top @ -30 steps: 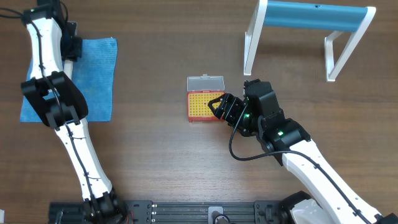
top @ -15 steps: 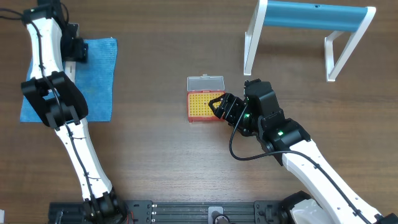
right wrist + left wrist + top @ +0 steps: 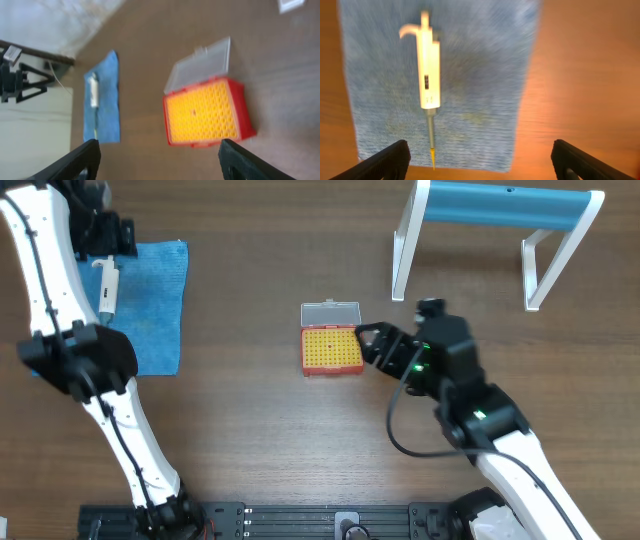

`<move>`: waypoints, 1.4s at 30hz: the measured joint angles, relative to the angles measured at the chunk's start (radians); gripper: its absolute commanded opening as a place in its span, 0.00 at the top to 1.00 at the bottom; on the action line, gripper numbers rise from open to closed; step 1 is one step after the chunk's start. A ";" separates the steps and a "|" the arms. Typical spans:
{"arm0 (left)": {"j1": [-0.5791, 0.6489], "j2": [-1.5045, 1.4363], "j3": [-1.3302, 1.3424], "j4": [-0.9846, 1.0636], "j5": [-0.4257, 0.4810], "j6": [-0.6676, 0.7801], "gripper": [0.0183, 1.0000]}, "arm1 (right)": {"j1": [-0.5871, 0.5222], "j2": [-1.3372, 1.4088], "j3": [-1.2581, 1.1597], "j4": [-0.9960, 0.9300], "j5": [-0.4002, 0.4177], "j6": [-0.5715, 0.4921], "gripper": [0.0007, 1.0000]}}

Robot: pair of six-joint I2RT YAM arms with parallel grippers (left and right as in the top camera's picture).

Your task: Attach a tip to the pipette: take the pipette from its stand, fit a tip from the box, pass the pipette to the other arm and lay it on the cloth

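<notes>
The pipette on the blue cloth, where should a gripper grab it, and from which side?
Grip the white body of the pipette from straight above, closing across its width. It lies flat on the cloth; the shaft and yellow tip look too slender.

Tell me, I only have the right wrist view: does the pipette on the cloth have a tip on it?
Observer: Yes, the pipette carries a yellow tip and lies on the cloth.
Operator: Is the left gripper holding it?
Observer: No, the left gripper is open above the cloth, apart from the pipette.
Operator: Where's the stand?
Observer: The stand is on the far side of the table, right of the tip box.
</notes>
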 measured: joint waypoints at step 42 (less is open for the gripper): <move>-0.431 -1.772 -1.472 0.613 -0.099 -0.550 0.09 | 0.089 -0.945 -0.278 -0.703 0.535 -0.809 0.03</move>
